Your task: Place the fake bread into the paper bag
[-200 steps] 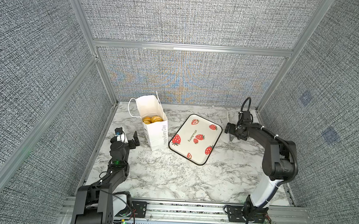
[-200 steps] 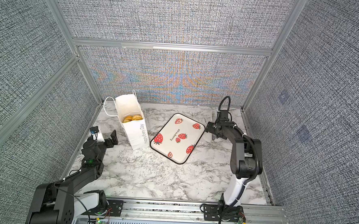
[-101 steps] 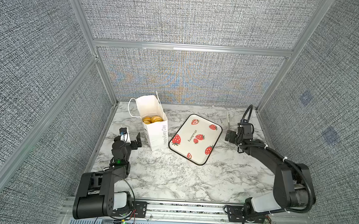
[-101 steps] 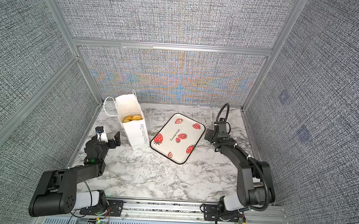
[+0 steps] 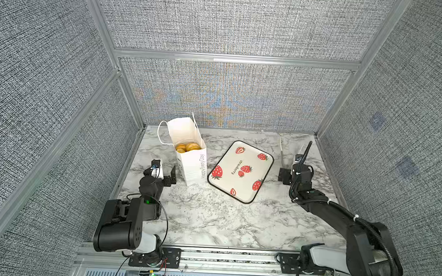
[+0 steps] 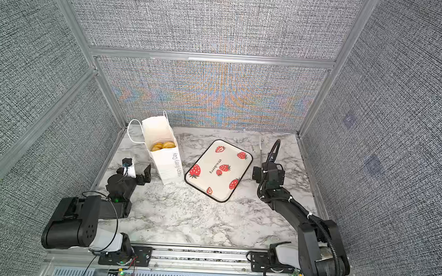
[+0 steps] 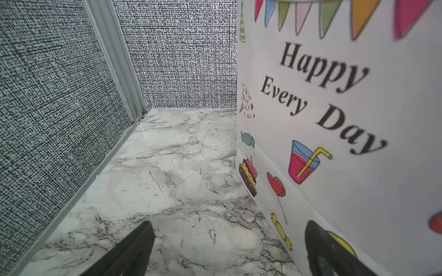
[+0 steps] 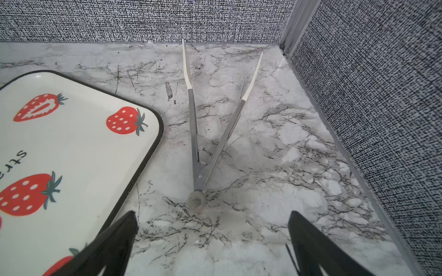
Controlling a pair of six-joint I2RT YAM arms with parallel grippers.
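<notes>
The white paper bag (image 5: 192, 165) (image 6: 167, 165) stands upright and open at the back left, and its "Happy Every Day" side fills the right half of the left wrist view (image 7: 346, 119). Glossy orange fake bread (image 5: 187, 147) (image 6: 163, 146) lies inside it, only its top showing. My left gripper (image 5: 165, 168) (image 6: 138, 169) (image 7: 229, 224) is open and empty, low over the table just left of the bag. One finger is close to the bag's wall. My right gripper (image 5: 294, 171) (image 6: 267, 170) (image 8: 212, 215) is open and empty, right of the tray.
A cream strawberry-print tray (image 5: 227, 185) (image 6: 220, 182) (image 8: 83, 143) with a black rim lies mid-table, with no bread on it. Metal tongs (image 5: 281, 154) (image 6: 261, 146) (image 8: 196, 143) lie spread open in front of the right gripper, near the back right corner. Mesh walls enclose the table.
Both arms have moved but still reach out over the table. The right gripper has slid back a little from the tongs. Both grippers stay open.
</notes>
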